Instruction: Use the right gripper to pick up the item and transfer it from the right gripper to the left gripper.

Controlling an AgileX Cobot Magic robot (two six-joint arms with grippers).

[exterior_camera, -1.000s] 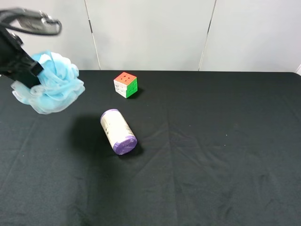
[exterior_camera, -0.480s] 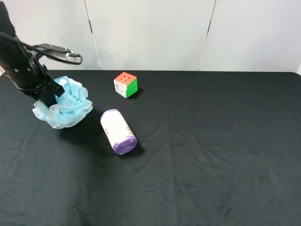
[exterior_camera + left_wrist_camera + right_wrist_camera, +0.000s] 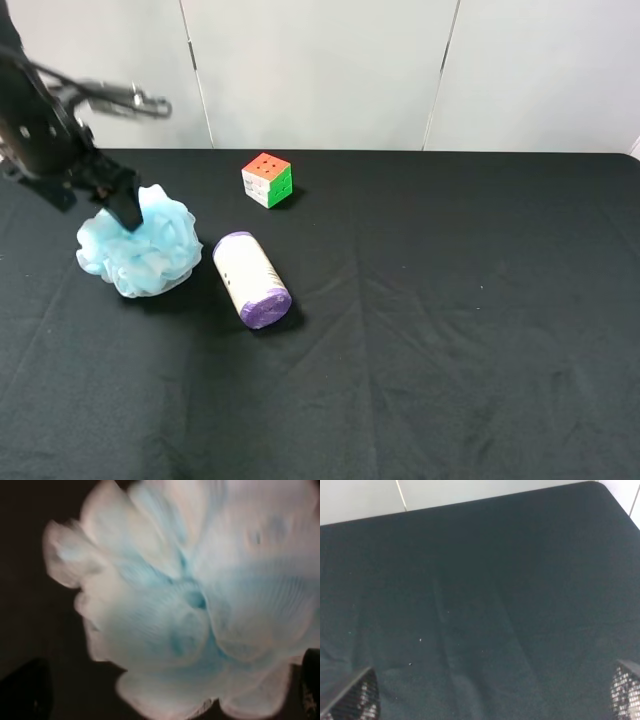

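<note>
Sitting on top of the pouf (image 3: 140,243), the left gripper (image 3: 127,212) is pressing its dark fingers into the upper ruffles at the table's ten o'clock corner in the high view. Its wrist view is showing the fingertips (image 3: 25,690) standing wide at either side of the blue mesh rather than pinching it, so the jaws are looking released, or at most loosely spread around the ball; motion blur is making a firmer call unsafe. The pouf itself is resting on the black cloth (image 3: 450,350), its underside flattening against the surface, just beside the white cylinder (image 3: 250,279), which is lying on its side at the pouf's three o'clock with its purple cap pointing toward five o'clock. The puzzle cube (image 3: 267,179) is standing apart at about two o'clock from the pouf.

The right gripper (image 3: 490,717) is looking down at bare cloth, its speckled fingers (image 3: 355,700) spread wide and carrying nothing; the high view is not showing it at all.

Judging by this layout, the handover itself is appearing finished, with the left arm now setting the item down. The next move is calling for the left arm to be lifting straight up clear of the ruffles, since loose mesh could be snagging on a fingertip and dragging the ball toward the cylinder.
</note>
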